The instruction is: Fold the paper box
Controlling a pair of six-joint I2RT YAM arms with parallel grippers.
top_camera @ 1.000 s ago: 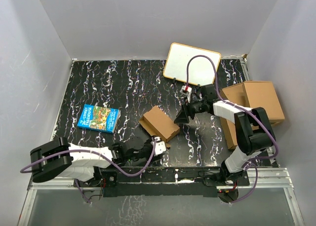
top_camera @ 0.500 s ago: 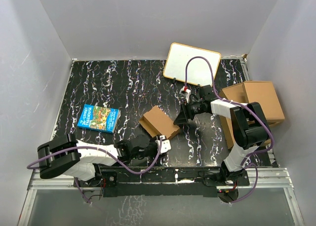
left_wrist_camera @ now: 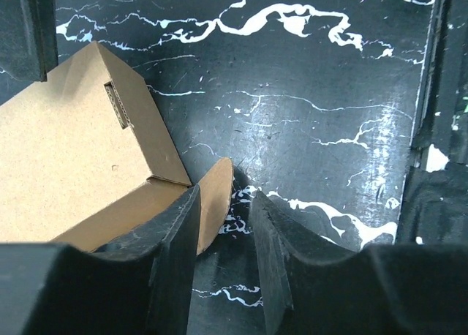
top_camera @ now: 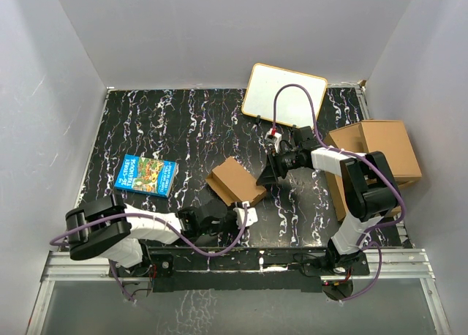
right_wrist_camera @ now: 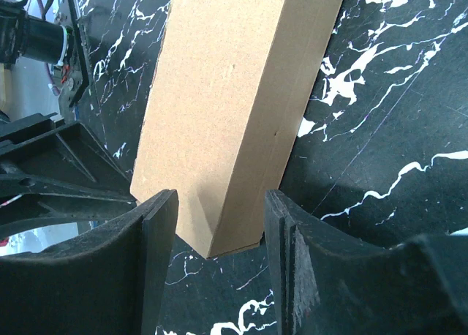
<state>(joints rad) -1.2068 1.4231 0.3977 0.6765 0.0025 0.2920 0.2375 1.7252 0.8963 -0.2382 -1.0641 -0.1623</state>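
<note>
The paper box [top_camera: 235,181] is a small brown cardboard box lying slantwise on the black marbled table. In the left wrist view, its body [left_wrist_camera: 73,152] fills the left side. A rounded flap [left_wrist_camera: 216,196] sticks out from its near corner. My left gripper [left_wrist_camera: 223,225] is open at that corner. The flap leans on the left finger, and bare table shows between it and the right finger. My right gripper [right_wrist_camera: 219,229] is part open at the box's right end [right_wrist_camera: 219,108], one finger on each side. From above, the left gripper [top_camera: 245,214] and right gripper [top_camera: 267,175] face each other across the box.
A blue picture book [top_camera: 146,175] lies at the left. A white board [top_camera: 284,95] leans at the back wall. Larger brown cardboard boxes [top_camera: 373,159] are stacked at the right, behind my right arm. Grey walls close in three sides.
My left gripper has slid right along the near edge to the box's near corner, and its jaws have narrowed. The right jaws have closed a little at the box's right end.
</note>
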